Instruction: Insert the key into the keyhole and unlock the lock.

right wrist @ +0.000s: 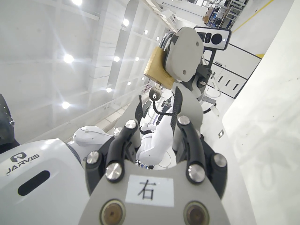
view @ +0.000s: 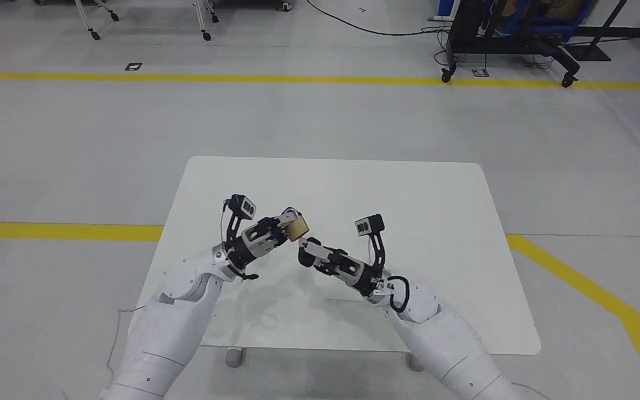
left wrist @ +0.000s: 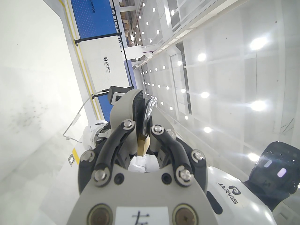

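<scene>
above the table (view: 440,200), left gripper (view: 284,229) fingers clamp the brass lock (right wrist: 157,69); key (right wrist: 155,94) sits in its keyhole, head between right gripper (right wrist: 158,98) fingers, spread apart.

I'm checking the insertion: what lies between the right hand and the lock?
The key, its blade in the lock, its head between the open fingertips of the right hand. The right wrist view shows this.

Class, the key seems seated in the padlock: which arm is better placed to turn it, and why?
Right, probably. The right tool is open, straddling the key, which sticks out under the padlock. The left tool is shut on the padlock, steadying it.
</scene>
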{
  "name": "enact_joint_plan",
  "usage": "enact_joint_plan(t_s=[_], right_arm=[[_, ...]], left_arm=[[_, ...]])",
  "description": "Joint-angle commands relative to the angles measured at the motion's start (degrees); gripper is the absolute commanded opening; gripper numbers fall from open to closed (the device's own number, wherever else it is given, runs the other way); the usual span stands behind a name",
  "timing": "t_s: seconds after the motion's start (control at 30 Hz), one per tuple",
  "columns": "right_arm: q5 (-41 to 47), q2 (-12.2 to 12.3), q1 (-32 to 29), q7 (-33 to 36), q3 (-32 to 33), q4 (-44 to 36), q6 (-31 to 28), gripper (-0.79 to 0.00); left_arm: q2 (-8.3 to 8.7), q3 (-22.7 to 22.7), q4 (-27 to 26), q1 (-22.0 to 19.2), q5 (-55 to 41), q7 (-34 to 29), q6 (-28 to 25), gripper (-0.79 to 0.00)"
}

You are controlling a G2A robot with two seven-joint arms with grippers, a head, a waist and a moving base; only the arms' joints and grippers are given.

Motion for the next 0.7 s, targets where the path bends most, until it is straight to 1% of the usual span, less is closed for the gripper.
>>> enact_joint_plan(t_s=[0.0,0.27,0.33,0.37,0.43,0.57,0.67], right_arm=[[0.4,0.0,0.18,0.44,-0.08,0.13,0.87,-0.56],[0.96,-0.03,0.33,0.66,-0.03,0.14,1.33,-0.566],[1.11,-0.02,0.38,0.69,0.0,0.15,1.76,-0.603],[1.31,-0.03,0.4,0.75,0.0,0.18,2.01,-0.653],[1.88,-0.05,0.46,0.82,-0.01,0.37,2.66,-0.785],[6.39,-0.26,0.43,2.42,-0.67,0.59,5.66,-0.785],[13.28,-0.42,0.74,7.02,-1.1,1.1,9.27,-0.785]], left_arm=[[0.03,-0.09,-0.09,0.04,0.26,-0.06,-0.26,-0.785],[0.07,0.31,-0.51,-0.02,2.47,0.82,0.1,-0.785],[0.06,0.42,-0.7,0.04,2.72,1.05,0.08,-0.785],[0.09,0.39,-0.77,0.0,3.26,1.16,-0.12,-0.785],[0.12,0.45,-1.03,0.08,4.23,1.39,-0.52,-0.785],[0.28,0.65,-1.75,0.16,7.24,0.78,-2.09,-0.785],[0.38,0.65,-2.14,0.35,8.73,0.65,-3.35,-0.785]])
